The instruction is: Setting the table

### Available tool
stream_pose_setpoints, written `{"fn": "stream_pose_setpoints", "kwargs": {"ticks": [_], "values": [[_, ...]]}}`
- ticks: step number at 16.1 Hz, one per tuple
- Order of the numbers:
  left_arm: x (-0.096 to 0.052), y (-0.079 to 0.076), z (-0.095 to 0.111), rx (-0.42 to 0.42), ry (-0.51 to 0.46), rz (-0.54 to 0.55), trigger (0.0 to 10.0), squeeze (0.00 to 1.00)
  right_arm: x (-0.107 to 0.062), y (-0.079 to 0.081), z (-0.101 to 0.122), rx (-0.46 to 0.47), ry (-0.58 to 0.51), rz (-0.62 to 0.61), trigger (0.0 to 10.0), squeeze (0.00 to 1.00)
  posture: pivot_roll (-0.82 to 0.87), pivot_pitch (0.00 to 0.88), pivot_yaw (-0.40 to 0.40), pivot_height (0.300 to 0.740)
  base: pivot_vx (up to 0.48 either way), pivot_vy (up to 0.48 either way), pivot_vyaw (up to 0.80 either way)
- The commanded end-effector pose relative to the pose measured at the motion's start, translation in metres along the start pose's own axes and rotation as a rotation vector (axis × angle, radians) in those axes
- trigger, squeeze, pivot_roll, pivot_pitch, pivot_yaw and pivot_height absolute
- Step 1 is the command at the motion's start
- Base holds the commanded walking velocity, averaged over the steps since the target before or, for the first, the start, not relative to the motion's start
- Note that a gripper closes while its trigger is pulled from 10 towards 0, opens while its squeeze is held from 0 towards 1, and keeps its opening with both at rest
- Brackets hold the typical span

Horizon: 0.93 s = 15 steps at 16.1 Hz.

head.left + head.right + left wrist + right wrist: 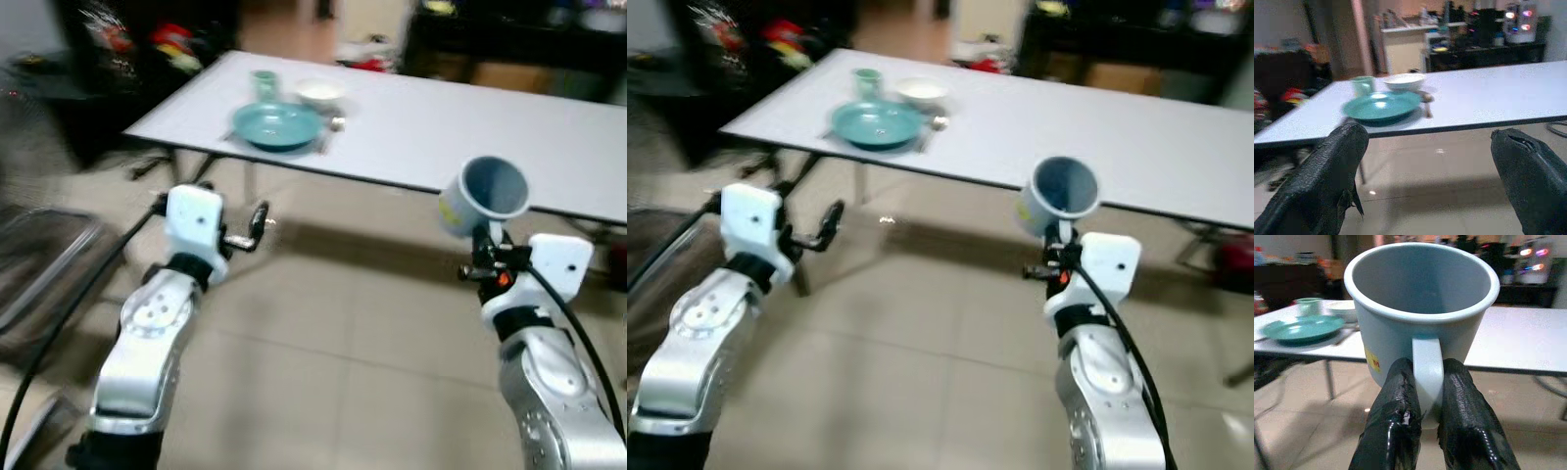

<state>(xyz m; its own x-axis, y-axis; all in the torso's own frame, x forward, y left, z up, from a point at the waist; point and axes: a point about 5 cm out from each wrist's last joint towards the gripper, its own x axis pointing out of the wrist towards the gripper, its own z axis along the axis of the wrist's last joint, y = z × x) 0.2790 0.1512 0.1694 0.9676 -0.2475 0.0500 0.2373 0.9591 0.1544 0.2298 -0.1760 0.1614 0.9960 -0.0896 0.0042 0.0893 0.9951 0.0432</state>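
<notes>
White table (509, 127) ahead; upright mug (1422, 318), handle toward right gripper (1425, 404).

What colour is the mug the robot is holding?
Pale blue-grey mug, with a small yellow mark on its side; right wrist view shows it best.

**Table-setting items**

Pale blue mug (1420, 308): upright, empty, yellow label on its side, held off the table by its handle. On the white table (470, 127): teal plate (277, 124), small green cup (264, 84), white bowl (319, 92), utensil (333, 127) beside plate.
</notes>
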Motion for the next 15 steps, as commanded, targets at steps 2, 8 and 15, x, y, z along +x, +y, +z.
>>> {"fn": "stream_pose_setpoints", "kwargs": {"ticks": [2,8,15], "values": [[0.004,-0.009,0.004,0.001,-0.017,-0.035,10.0,0.00,0.000,-0.009,0.005,-0.022,-0.020,-0.035,10.0,0.00,-0.06,0.000,-0.041,0.740,0.302,0.000,0.00],[0.002,-0.009,0.001,0.007,-0.008,-0.041,10.0,0.00,0.001,-0.007,0.005,-0.039,-0.030,-0.024,10.0,0.00,-0.06,0.000,-0.039,0.740,0.304,0.000,0.00],[-0.010,-0.008,-0.007,0.032,0.025,-0.045,10.0,0.00,0.004,-0.007,-0.005,-0.053,0.000,0.005,10.0,0.00,-0.02,0.000,-0.066,0.740,0.303,0.000,-0.46]]}}
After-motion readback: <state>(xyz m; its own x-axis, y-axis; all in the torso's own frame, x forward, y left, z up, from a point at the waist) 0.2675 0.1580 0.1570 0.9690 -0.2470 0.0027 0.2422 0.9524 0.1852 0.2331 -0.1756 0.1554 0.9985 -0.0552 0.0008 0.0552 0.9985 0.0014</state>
